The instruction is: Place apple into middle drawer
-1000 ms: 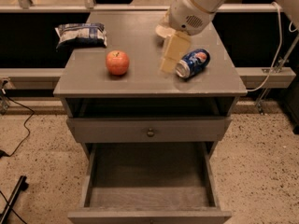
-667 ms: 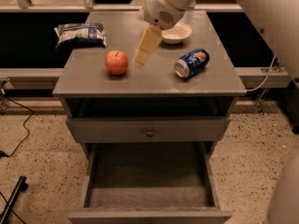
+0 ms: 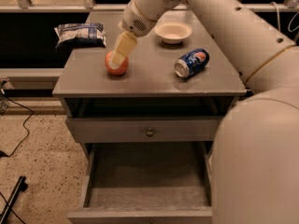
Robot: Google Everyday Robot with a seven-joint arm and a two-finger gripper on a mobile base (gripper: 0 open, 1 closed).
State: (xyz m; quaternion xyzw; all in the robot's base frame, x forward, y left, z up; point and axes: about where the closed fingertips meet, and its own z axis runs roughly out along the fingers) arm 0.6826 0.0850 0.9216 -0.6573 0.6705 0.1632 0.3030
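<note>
While mid drawer open, tool at apple.

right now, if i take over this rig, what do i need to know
Tool: at the round red-orange apple, over its upper right; hold not confirmed.
Apple: on the grey cabinet top, left of the blue soda can.
Wide grey wooden drawer tray: pulled out, nothing in it.
Done: drawer open.
Left: grasp, lift, lower apple into the tray, release.
</note>
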